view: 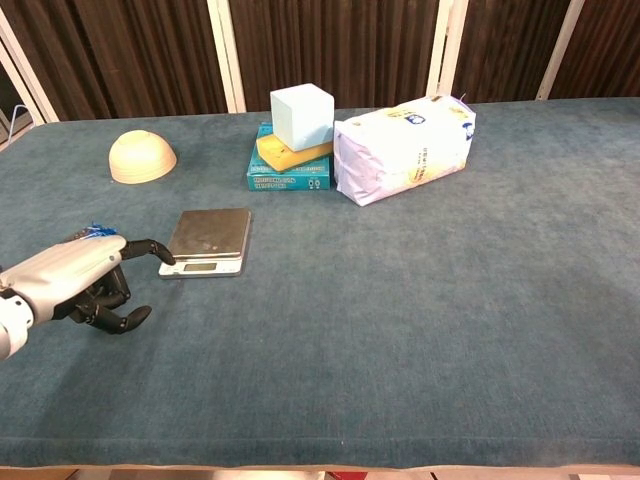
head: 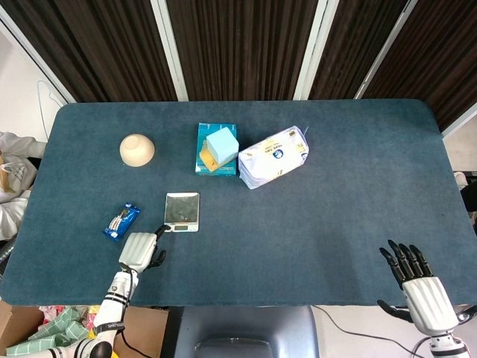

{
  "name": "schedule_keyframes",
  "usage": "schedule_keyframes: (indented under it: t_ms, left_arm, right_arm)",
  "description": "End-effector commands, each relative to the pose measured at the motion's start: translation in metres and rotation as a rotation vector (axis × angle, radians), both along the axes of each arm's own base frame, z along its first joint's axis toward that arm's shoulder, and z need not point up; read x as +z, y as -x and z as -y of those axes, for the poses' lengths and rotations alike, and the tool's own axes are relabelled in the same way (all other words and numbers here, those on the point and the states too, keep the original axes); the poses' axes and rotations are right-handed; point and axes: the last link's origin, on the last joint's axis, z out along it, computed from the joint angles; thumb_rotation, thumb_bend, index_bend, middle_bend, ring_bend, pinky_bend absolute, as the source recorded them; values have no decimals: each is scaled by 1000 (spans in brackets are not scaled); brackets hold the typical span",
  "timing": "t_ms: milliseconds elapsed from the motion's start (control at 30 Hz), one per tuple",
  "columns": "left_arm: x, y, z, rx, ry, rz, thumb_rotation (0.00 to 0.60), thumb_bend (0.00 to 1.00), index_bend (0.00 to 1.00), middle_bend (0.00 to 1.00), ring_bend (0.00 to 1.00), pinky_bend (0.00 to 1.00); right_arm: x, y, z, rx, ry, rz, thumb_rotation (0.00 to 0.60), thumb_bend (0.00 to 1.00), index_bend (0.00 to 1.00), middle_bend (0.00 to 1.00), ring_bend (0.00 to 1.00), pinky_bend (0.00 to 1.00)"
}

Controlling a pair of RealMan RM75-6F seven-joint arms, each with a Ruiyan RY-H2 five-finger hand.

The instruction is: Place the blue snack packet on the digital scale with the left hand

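The blue snack packet [head: 121, 221] lies flat on the blue table, left of the small digital scale [head: 182, 211]. My left hand [head: 140, 250] is just in front of the gap between packet and scale, fingers apart, holding nothing. One finger reaches toward the scale's front left corner. In the chest view the left hand [view: 80, 280] covers nearly all of the packet; only a blue tip [view: 97, 230] shows above it, beside the scale [view: 207, 240]. My right hand [head: 414, 276] hovers at the front right table edge, fingers spread and empty.
An upturned beige bowl [head: 137, 149] sits behind the packet. Behind the scale a teal box [head: 203, 156] carries a yellow sponge [view: 290, 152] and a pale blue cube [head: 222, 143]. A white bag [head: 273, 156] lies right of them.
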Motion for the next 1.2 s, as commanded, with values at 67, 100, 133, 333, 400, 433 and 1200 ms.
schedule_keyframes:
  t_ms: [67,100,133,333,400,433,1200]
  left_arm:
    - [-1,3,0,-13,-12,-41,600,412,237,1000,1000,1000]
    - [-2,4,1,-8,-8,-42,600,412,237,1000,1000,1000]
    - [-3,5,1,-2,-4,-40,600,413,237,1000,1000,1000]
    - [-2,7,1,-3,-7,-52,600,413,237,1000,1000,1000]
    - [-2,8,2,-2,-6,-57,600,413,236,1000,1000,1000]
    - [-3,7,2,-3,-5,-56,600,413,236,1000,1000,1000]
    - [-8,7,-6,13,16,-80,600,414,247,1000,1000,1000]
  right_arm:
    - [0,0,0,0,-3,0,583,182,0,0,0,0]
    - [0,0,0,-1,-2,-2,582,181,0,0,0,0]
    - [0,0,0,-1,-1,-1,582,182,0,0,0,0]
    - [1,0,-1,0,0,0,582,182,0,0,0,0]
    - [1,1,-1,-5,-2,-2,581,181,0,0,0,0]
    - [1,1,-1,-6,-3,-2,581,181,0,0,0,0]
    - [3,1,-2,-12,-1,-1,581,181,0,0,0,0]
